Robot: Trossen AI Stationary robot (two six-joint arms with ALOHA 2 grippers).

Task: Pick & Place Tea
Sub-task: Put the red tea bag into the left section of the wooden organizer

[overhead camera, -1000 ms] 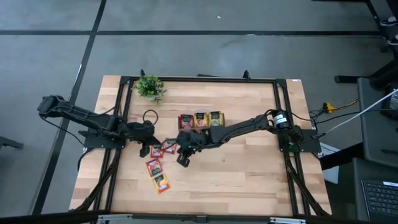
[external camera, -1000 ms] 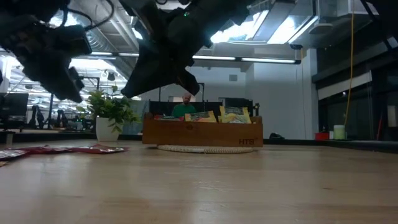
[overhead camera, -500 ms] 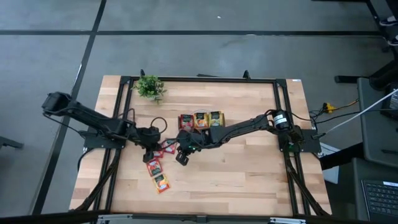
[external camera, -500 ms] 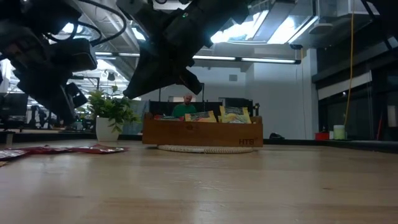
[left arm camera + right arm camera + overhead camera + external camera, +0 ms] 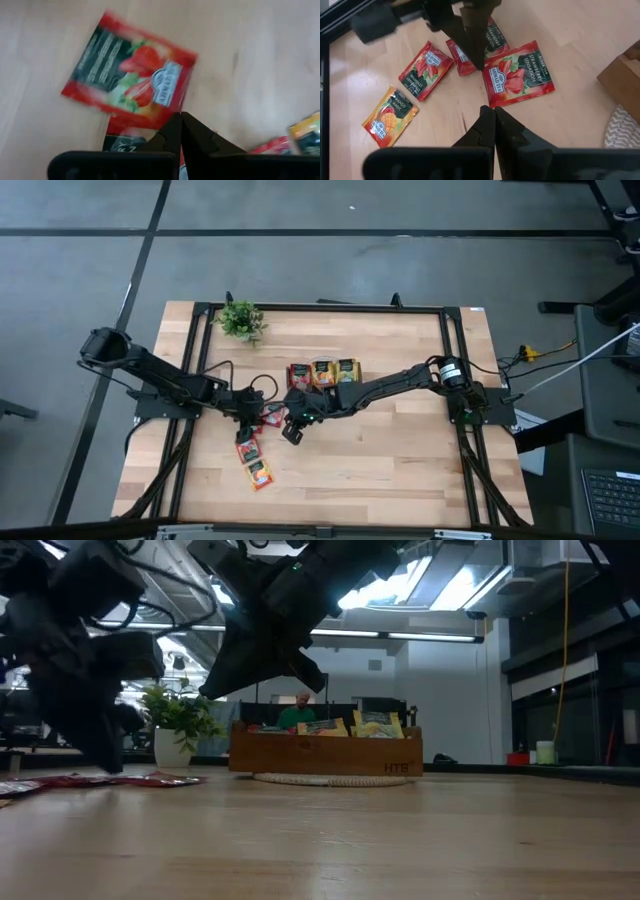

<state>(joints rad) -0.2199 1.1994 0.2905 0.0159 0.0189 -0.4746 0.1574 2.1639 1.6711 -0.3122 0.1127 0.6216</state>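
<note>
Loose tea sachets [image 5: 519, 73] lie flat on counter [image 5: 400, 470], left of centre: three red strawberry ones clustered, fourth red [image 5: 425, 69] just beside, orange mango one [image 5: 390, 116] nearest front edge. More sachets stand in wooden tray [image 5: 325, 752] behind. Left hand [image 5: 472, 52] pinched shut, empty, tips low over red cluster. Right hand [image 5: 493, 114] closed, empty, hovering just beside cluster. Potted plant [image 5: 240, 319] at back left corner.
</note>
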